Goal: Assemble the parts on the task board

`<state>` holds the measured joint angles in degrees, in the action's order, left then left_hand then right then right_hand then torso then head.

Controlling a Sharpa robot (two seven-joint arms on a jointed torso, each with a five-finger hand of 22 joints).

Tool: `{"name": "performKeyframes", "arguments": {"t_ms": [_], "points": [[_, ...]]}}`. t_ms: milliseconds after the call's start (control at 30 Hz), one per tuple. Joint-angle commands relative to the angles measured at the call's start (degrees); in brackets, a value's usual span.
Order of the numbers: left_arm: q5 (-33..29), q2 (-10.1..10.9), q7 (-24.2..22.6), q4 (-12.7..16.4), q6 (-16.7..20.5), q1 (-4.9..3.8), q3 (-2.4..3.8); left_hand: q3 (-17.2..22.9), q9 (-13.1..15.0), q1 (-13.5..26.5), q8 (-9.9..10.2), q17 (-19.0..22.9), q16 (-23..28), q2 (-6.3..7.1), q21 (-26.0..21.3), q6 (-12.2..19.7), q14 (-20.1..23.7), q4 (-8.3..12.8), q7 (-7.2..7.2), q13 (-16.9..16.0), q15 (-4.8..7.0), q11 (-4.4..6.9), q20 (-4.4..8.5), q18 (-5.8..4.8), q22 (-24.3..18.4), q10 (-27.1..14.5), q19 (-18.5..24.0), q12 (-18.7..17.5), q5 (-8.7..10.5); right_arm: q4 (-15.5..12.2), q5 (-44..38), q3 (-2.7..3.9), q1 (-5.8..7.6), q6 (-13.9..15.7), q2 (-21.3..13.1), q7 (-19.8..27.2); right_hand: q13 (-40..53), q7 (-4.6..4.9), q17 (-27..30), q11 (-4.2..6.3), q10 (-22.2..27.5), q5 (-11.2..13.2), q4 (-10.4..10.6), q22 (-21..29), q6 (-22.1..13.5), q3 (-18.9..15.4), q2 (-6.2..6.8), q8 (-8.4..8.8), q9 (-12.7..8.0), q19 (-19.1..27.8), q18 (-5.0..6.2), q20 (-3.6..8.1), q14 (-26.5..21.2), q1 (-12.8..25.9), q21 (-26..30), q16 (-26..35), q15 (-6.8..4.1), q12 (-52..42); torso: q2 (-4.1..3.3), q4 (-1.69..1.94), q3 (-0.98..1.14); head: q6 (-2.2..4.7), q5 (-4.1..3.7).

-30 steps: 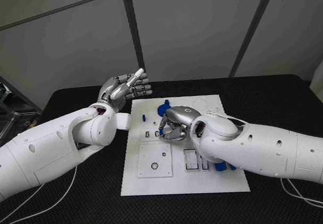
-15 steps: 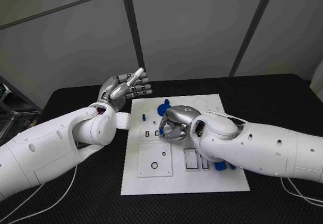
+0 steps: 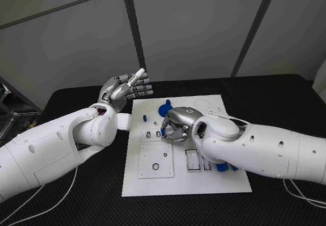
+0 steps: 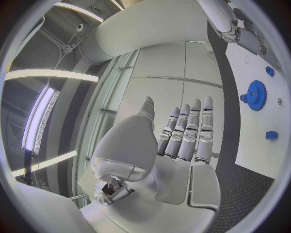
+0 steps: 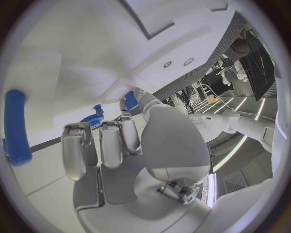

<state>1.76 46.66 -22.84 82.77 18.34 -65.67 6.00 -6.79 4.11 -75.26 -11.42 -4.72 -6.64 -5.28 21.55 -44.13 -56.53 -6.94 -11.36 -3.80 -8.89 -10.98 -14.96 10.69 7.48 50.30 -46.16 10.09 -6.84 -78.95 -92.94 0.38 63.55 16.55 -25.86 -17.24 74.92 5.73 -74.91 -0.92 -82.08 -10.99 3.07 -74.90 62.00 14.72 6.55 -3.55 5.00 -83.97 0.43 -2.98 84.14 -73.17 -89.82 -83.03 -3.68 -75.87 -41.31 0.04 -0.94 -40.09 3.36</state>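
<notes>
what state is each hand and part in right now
left hand: raised beside the board's far corner, fingers straight, holding nothing
right hand: low over the board's middle, fingers curled; any grasp hidden
board: flat on the table
gear: flat on the board
long blue part: lying on the board

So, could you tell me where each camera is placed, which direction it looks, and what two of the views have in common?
Head view: sits on the robot's head, looks down at the black table and the task board; both white arms, the left hand and the right hand show.
Left wrist view: sits behind the left hand, faces along its raised fingers; the board lies to one side.
Right wrist view: sits behind the right hand, faces the board close up.
Shared: the blue gear appears in the left wrist and head views.
</notes>
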Motion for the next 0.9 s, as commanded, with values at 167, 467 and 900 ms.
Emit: {"name": "performKeyframes", "arguments": {"t_ms": [167, 467, 900], "points": [[0.28, -0.1, -0.22, -0.06, -0.69, -0.06, 0.05, 0.04, -0.06, -0.26, 0.15, 0.09, 0.23, -0.34, -0.09, -0.3, -0.03, 0.26, -1.66, 0.0, -0.11, 0.04, 0.0, -0.31, -0.07, 0.41, -0.36, -0.2, 0.0, 0.1, -0.4, -0.03, 0.06, -0.38, 0.13, -0.35, 0.16, 0.14, -1.28, -0.16, 0.45, 0.08, 0.05, -14.12, -0.92, -0.42, 0.22, 0.09, -0.2, -5.42, -0.18, -0.23, 2.9, 0.88, 0.36, 0.33, 0.53, 0.34, -0.03, 0.02, -0.01, -0.09, -0.01], [0.28, -0.04, -0.08, -0.07, -0.75, -0.06, 0.05, 0.01, -0.07, -0.24, 0.2, 0.09, 0.27, -0.35, -0.1, -0.26, -0.04, 0.27, -1.64, 0.0, -0.12, 0.02, 0.0, -0.31, -0.09, 0.41, -0.36, -0.23, 0.01, 0.12, -0.4, -0.03, 0.06, 0.14, 0.15, -0.29, 0.16, 0.19, -1.27, -0.22, 0.46, 0.13, 0.18, -14.12, -1.12, -0.5, 0.32, 0.03, -0.23, -5.42, -0.18, -0.3, 2.9, 1.2, 0.36, 0.35, 0.59, 0.33, -0.01, 0.01, 0.02, -0.11, -0.02], [0.28, 0.0, 0.0, -0.06, -0.8, -0.06, 0.05, 0.01, -0.07, -0.24, 0.2, 0.09, 0.27, -0.35, -0.1, -0.26, -0.04, 0.27, -1.64, 0.0, -0.12, 0.02, 0.0, -0.31, -0.09, 0.41, -0.36, -0.23, 0.01, 0.25, -0.34, -0.03, 0.07, 2.9, 0.22, -0.39, -2.42, 1.28, -0.61, -1.25, 2.14, 5.79, 2.59, -13.51, -7.77, -3.14, 3.07, 0.06, -1.06, -5.04, -0.03, -1.09, 2.78, 2.99, 0.73, 0.83, 1.4, 2.87, -0.01, 0.04, 0.01, -0.04, 0.08]]}}
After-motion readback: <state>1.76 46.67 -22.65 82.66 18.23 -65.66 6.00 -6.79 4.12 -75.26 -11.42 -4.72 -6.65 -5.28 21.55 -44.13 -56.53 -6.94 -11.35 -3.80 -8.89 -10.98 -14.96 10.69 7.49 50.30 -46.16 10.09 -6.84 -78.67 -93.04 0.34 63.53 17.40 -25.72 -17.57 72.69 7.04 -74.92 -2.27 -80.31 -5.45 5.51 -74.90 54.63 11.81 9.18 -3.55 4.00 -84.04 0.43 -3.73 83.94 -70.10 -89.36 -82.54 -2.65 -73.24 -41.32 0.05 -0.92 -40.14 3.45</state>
